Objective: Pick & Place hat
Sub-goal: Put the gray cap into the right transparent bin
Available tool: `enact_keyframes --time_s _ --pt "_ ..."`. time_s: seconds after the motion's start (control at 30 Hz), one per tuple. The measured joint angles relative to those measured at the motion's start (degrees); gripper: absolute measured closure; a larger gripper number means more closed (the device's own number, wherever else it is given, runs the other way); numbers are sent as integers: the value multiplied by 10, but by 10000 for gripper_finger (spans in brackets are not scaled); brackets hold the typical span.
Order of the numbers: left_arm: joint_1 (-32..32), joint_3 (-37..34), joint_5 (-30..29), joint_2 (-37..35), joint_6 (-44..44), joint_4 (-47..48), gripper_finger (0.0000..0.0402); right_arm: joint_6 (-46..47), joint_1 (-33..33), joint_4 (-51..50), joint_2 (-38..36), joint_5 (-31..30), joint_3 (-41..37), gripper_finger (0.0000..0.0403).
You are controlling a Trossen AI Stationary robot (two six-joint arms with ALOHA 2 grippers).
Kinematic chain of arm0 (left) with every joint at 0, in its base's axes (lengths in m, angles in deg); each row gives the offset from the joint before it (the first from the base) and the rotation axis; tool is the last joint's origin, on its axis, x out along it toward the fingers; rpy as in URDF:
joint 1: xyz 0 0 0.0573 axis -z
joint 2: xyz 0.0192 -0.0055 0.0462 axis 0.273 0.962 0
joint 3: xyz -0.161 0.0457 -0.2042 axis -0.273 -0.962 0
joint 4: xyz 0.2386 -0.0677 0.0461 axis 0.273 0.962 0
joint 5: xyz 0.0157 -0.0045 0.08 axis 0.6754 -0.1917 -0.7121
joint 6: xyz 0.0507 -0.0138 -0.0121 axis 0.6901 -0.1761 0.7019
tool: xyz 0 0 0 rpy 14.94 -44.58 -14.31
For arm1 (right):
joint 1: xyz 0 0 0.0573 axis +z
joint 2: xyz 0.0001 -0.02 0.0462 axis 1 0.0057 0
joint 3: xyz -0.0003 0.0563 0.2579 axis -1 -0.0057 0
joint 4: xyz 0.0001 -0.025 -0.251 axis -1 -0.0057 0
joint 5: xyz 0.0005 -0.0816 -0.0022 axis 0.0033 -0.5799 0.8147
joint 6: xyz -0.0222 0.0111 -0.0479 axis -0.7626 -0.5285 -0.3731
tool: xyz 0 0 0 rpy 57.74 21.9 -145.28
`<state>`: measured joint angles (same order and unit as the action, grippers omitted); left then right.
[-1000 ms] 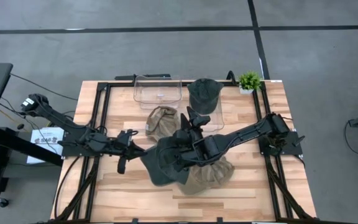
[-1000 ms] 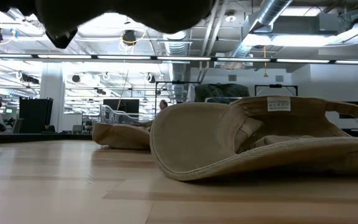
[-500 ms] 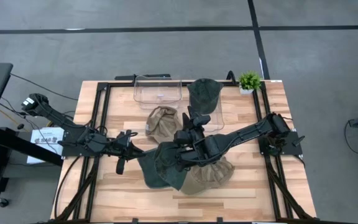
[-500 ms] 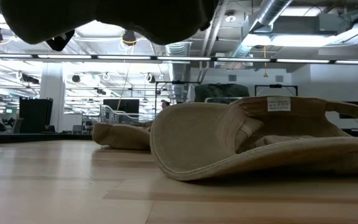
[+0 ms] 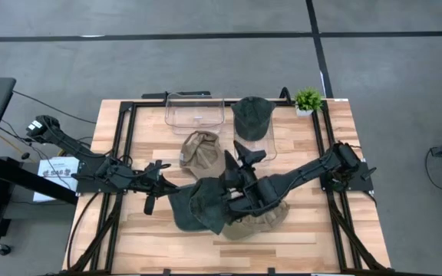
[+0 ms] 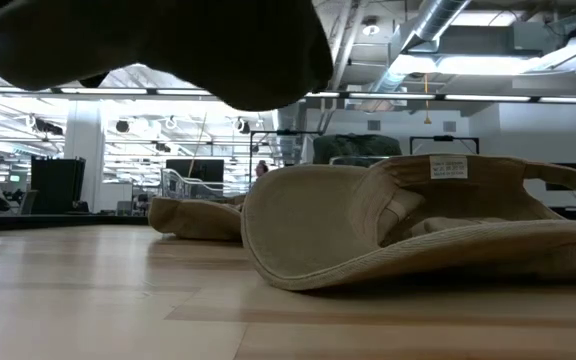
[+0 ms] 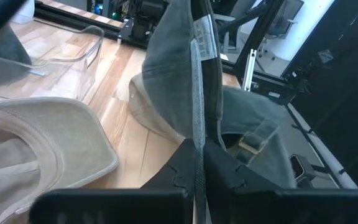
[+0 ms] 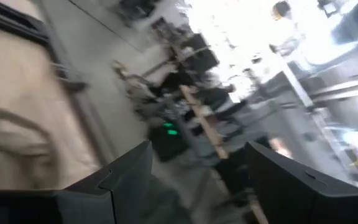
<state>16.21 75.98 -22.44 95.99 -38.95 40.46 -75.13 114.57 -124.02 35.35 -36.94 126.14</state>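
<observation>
Left gripper (image 7: 197, 163) is clamped on the green hat (image 5: 198, 208), lifted off the table at lower centre of the high view. Right gripper (image 8: 194, 165), jaws wide, holds nothing. Best carry it high, clear of the 2 tan hats (image 5: 255, 218).

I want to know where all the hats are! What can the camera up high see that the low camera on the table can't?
Only the high view shows both arms, the left gripper shut on the dark green hat's edge, the right gripper open and the little plant.

Only the low view shows the room behind and the white tag inside the near tan hat.

Both show the two tan hats, the wooden table, the clear bin, the lifted green hat and another green hat.
</observation>
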Motion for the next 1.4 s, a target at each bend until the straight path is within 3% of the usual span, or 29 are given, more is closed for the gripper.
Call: enact_keyframes --time_s 0.23,0.5,0.73,0.87,1.1,1.27,1.4 --pt "0 0 0 0 0 -1 379 85 29 -11 0 182 0 155" --pt "0 0 0 0 -5 -2 378 98 95 3 0 249 0 155" --pt "-8 0 0 0 -11 -4 384 96 162 98 0 384 -2 155" --pt "-21 0 -1 0 -13 -5 386 45 183 224 1 433 -26 155" --pt "-26 0 0 0 -15 -8 376 -118 181 448 4 451 -73 155" --pt "-26 0 2 0 -26 -17 388 -226 150 538 -1 603 -79 155" --pt "-26 0 22 0 -27 -30 378 -247 110 519 -23 690 -79 155"
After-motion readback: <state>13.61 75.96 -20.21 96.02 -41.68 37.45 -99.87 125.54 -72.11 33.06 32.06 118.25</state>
